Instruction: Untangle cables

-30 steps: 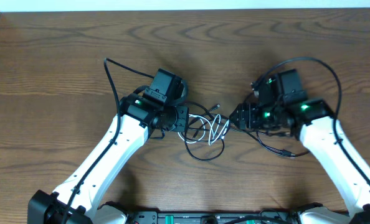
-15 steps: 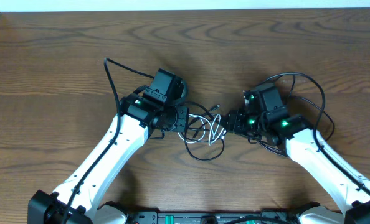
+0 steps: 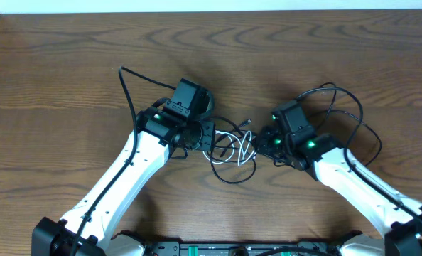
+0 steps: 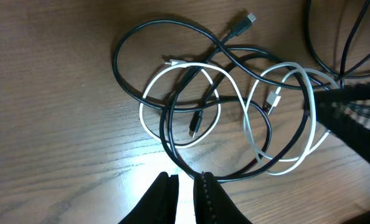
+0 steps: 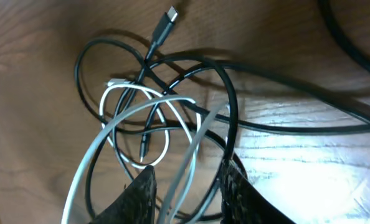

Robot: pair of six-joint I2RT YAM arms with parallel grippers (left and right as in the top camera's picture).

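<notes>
Cables [image 3: 234, 149] partly beneath right gripper [image 3: 262, 141]

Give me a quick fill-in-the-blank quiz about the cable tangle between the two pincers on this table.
The tangled cables lie on a ___ table.
All are black except one cable, which is ___.
In the right wrist view, that cable runs ___ the fingers of the right pincer.
Missing words: wooden; white; between.
</notes>
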